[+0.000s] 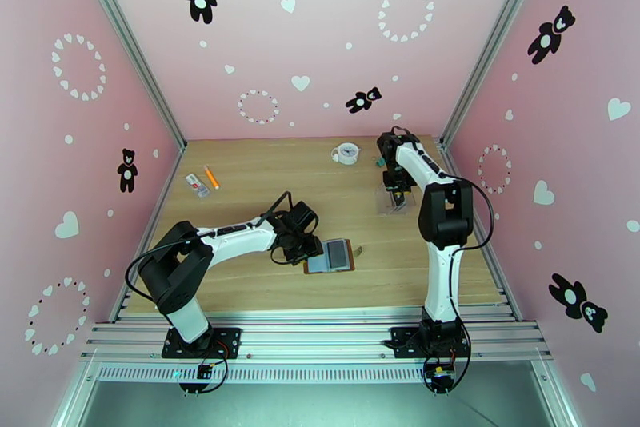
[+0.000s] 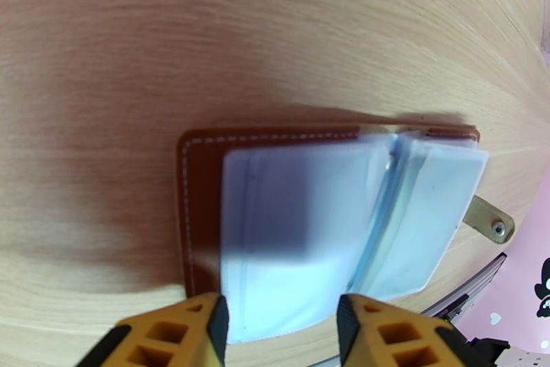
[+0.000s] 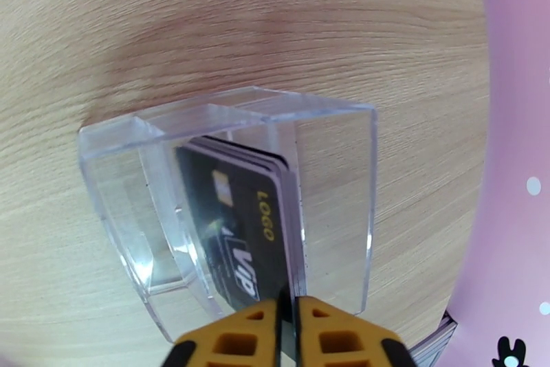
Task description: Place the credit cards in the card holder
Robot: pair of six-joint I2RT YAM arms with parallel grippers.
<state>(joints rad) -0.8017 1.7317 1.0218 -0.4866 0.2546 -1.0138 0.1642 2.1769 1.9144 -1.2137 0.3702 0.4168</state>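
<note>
Wood table [image 1: 264, 181] inside pink walls. Left arm [image 1: 232, 238] reaches in from 7 o'clock and ends at the 9 o'clock side of the card holder [image 1: 330, 256]. Right arm [image 1: 444, 213] stands along the 3 o'clock edge, wrist bent down over a clear plastic stand [image 1: 394, 203]. The card holder lies open and flat at about 6 o'clock of table centre, brown leather down, clear sleeves up, snap strap [image 2: 489, 218] sticking out at 3 o'clock in the left wrist view. Left fingers [image 2: 199, 324] are spread, one on each side of the near edge of the sleeve stack; can't tell if they grip it or just straddle it. The credit cards [image 3: 237, 224] stand on edge inside the clear stand, dark one in front with a gold logo. Right fingers [image 3: 254, 334] are clenched on the cards' upper edge; how many they pinch I can't tell. White cup [image 1: 346, 153] at 12 o'clock, orange pen [image 1: 211, 177] and a small packet [image 1: 197, 185] at 10 o'clock.
</note>
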